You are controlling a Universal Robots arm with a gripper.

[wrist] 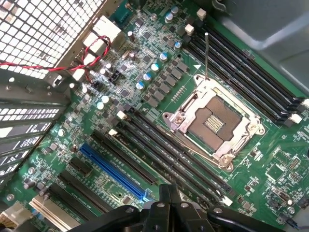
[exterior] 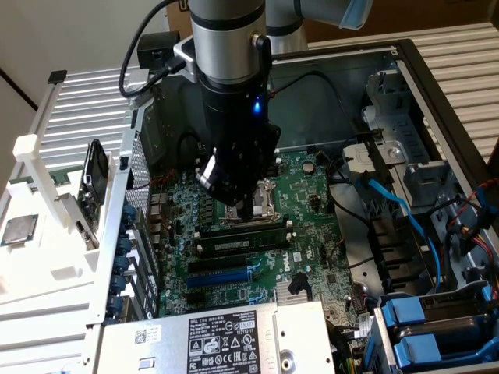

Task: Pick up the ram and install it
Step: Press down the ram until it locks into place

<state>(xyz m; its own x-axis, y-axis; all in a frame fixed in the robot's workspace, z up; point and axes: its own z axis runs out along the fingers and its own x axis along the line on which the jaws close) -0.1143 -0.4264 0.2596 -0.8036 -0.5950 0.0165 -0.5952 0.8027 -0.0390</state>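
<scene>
Over the motherboard [exterior: 304,234], gripper [exterior: 251,210] clenched shut, holding nothing, just above the seated ram [exterior: 238,243].

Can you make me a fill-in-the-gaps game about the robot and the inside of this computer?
1. The pincer is open or shut? It is ___.
2. The motherboard below the pincer is coloured ___.
3. Most long slots are black, but one long slot is bright ___.

Missing words: shut, green, blue.
</scene>
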